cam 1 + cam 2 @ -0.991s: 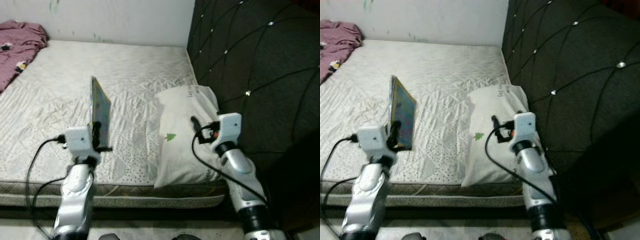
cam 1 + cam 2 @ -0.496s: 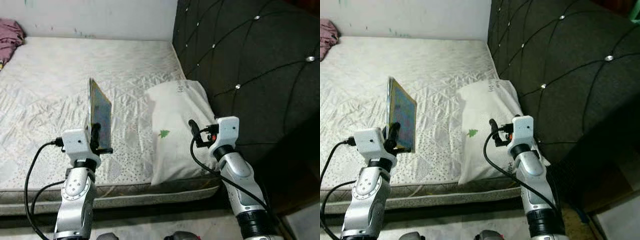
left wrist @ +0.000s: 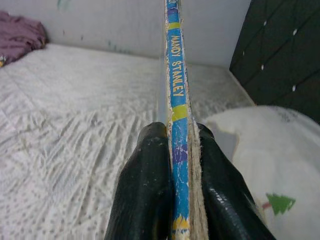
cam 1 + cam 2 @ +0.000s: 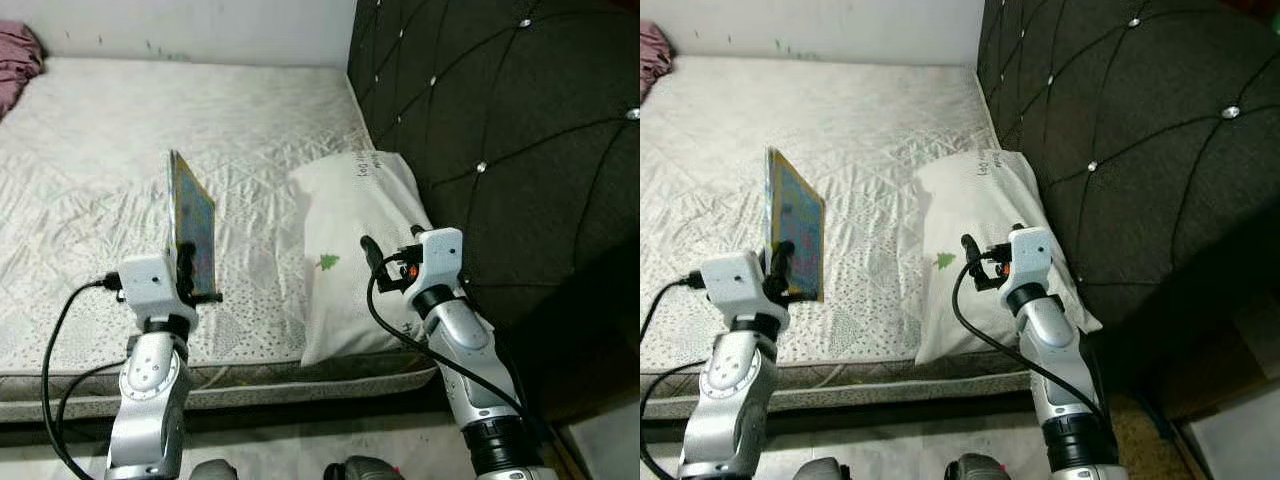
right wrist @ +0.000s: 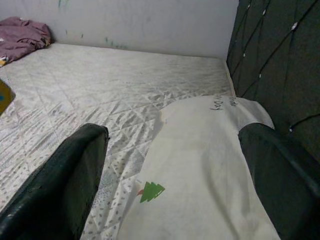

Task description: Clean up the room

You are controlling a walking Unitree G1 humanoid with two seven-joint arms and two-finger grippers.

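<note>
The left pincer (image 3: 180,185) pinched a thin picture book (image 4: 190,222) by its lower edge, holding it upright over the near edge of the bed (image 4: 90,170). The right pincer (image 5: 170,165) hovered with fingers (image 5: 60,190) spread wide above a white pillow (image 4: 350,250) that lay against the dark tufted headboard (image 4: 500,130). A purple blanket (image 5: 22,35) sat bunched at the far corner.

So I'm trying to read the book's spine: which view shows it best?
The left wrist view: the book stands edge-on between the left gripper's shut fingers, and its spine reads "MANDY STANLEY". Both eye views show its colourful cover at an angle, held upright over the bed. The right wrist view shows a yellow corner.
</note>
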